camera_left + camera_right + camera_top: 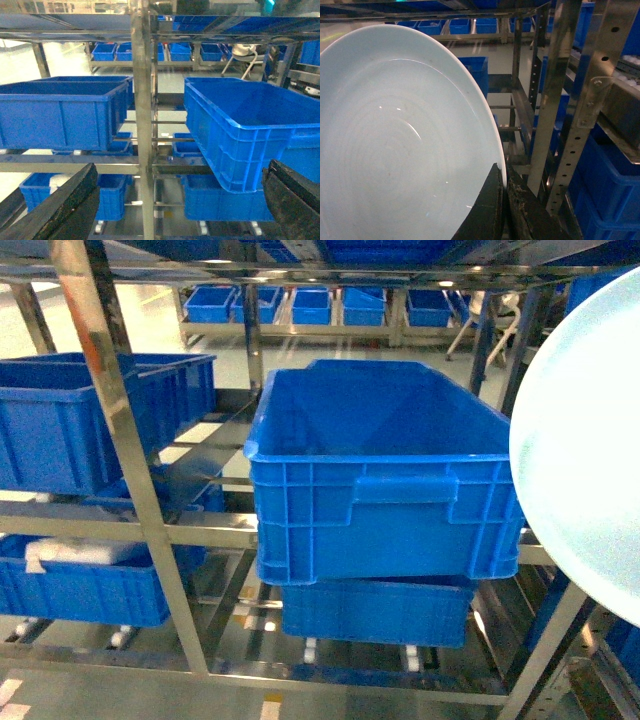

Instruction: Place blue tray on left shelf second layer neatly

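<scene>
Warehouse racking all round, steel rails and posts, blue crates row on row. Nearest, in the right wrist view: right gripper (pixel 504 200) pinched on the rim of the blue tray (pixel 395 145), dark fingers (pixel 487 210) clamped either side of the edge, disc carried tilted toward upright, probably so as to slip edge-on between tiers. Same tray filling the right margin of the head view (pixel 585 460), held aloft off to the right, not yet over any shelf. Left gripper (pixel 180 200) spread wide, empty, black fingers (pixel 60 205) low at either side of its own view, likely kept free to steady or guide. Just beyond: big blue crate (pixel 380 475) sitting askew on its tier atop a lower crate (pixel 375 612). Left of a shiny square post (pixel 110 400), left shelf second layer (pixel 90 525), already carrying another blue crate (pixel 80 420); little bare room apparent. Farthest: back row of small crates (pixel 310 305) across the aisle.
</scene>
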Robot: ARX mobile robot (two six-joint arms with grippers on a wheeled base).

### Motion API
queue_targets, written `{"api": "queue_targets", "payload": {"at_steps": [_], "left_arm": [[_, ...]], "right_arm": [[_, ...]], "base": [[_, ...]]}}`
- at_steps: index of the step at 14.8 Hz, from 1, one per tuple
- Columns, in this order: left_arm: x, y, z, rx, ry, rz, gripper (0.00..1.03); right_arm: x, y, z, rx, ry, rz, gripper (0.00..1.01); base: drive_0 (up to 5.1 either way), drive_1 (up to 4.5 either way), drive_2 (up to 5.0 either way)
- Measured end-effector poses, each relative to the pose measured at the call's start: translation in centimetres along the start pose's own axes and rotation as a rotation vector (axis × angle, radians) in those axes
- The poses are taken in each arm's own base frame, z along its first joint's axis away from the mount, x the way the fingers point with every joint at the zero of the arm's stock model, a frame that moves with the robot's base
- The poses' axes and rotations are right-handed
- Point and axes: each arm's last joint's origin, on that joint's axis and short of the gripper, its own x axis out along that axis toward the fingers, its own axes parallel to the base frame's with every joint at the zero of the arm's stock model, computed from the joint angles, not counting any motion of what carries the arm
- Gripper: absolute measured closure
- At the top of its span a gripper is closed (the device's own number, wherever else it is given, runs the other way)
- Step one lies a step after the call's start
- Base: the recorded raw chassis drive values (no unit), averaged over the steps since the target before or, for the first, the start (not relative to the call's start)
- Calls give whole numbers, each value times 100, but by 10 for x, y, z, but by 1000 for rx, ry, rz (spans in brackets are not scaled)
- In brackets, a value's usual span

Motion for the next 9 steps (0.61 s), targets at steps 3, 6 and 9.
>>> {"api": "queue_targets", "payload": {"at_steps": [3,6,9], "left_arm": [[0,0,0,0,0,-1,5],[0,0,0,0,0,2,5],[0,0,0,0,0,2,5]], "right_arm": [[0,0,0,0,-1,-5,99],[0,0,0,0,1,3,99],[0,0,0,0,0,3,99]], "base": [[92,92,92],[0,0,0],[0,0,0]]}}
